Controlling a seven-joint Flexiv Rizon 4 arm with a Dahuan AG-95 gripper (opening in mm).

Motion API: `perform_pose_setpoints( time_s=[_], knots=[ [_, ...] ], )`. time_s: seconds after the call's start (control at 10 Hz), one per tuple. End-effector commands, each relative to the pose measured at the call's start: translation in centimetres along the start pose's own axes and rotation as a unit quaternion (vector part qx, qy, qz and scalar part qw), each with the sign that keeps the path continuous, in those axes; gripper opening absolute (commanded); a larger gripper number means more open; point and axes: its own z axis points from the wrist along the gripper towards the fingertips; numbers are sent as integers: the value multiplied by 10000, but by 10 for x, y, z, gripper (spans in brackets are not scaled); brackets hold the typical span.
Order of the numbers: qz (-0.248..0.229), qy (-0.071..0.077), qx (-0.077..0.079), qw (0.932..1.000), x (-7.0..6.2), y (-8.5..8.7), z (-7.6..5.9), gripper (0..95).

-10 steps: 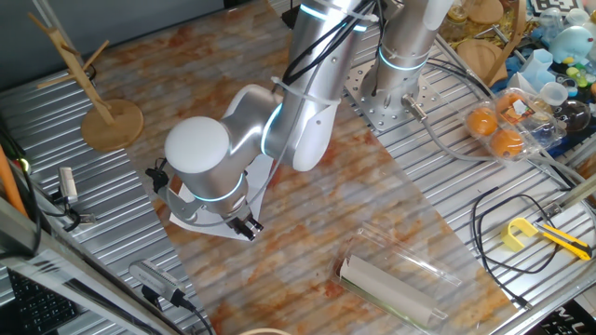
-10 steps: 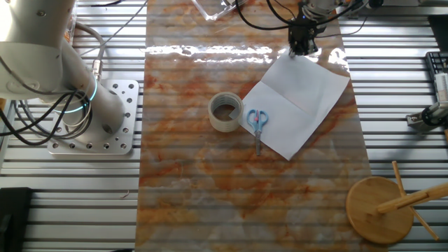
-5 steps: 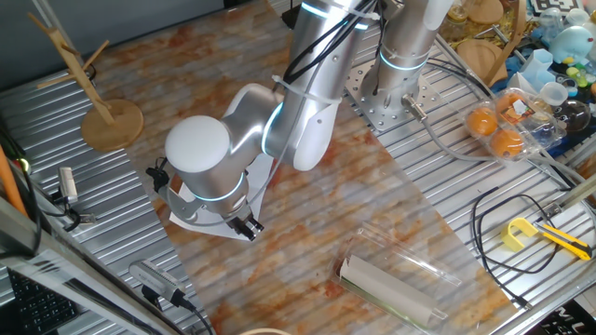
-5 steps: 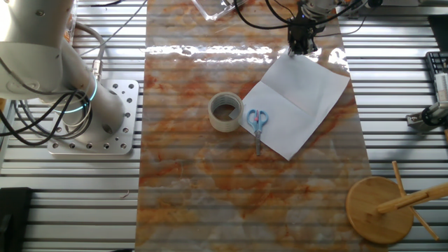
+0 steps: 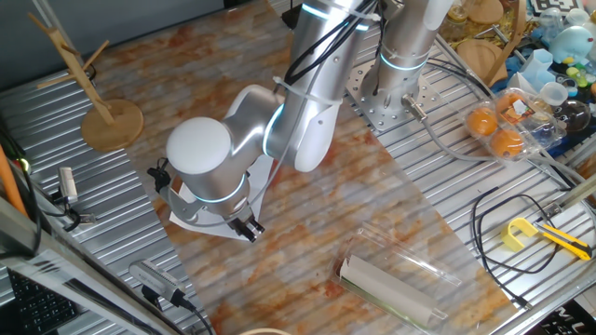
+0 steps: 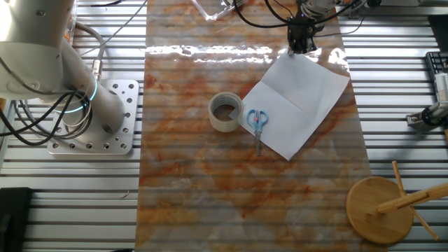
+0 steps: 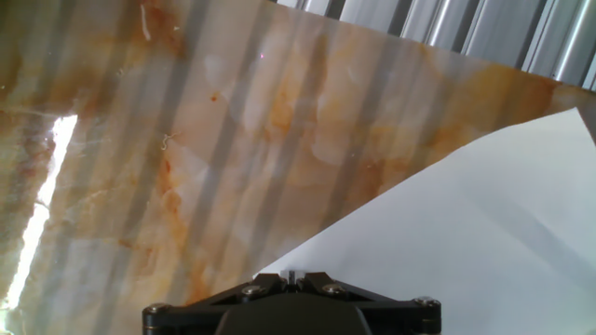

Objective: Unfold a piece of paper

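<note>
The gripper (image 6: 302,47) sits at the far corner of the piece of paper (image 6: 299,103), probably to lift that flap. The sheet is bent up at its crease. Its fingers are closed.

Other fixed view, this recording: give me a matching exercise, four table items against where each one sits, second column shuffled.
Items:
1. piece of paper
2. scissors
3. tape roll
4. wooden stand

Places:
A. lower right corner, partly on the marbled mat
B. on the mat just left of the sheet
C. lying across the sheet's left edge, blue handles on the sheet
D. spread open with a crease, its top corner beneath the hand

Pairs: 1-D, 2-C, 3-B, 4-A
</note>
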Motion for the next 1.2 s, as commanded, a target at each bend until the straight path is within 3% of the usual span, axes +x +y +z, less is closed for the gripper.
perform_pose_setpoints(
  time_s=[0.1,1.2],
  knots=[
    [4,-1,7,10000,-1,0,1,0],
    [23,-22,18,10000,-1,1,6,0]
  ],
)
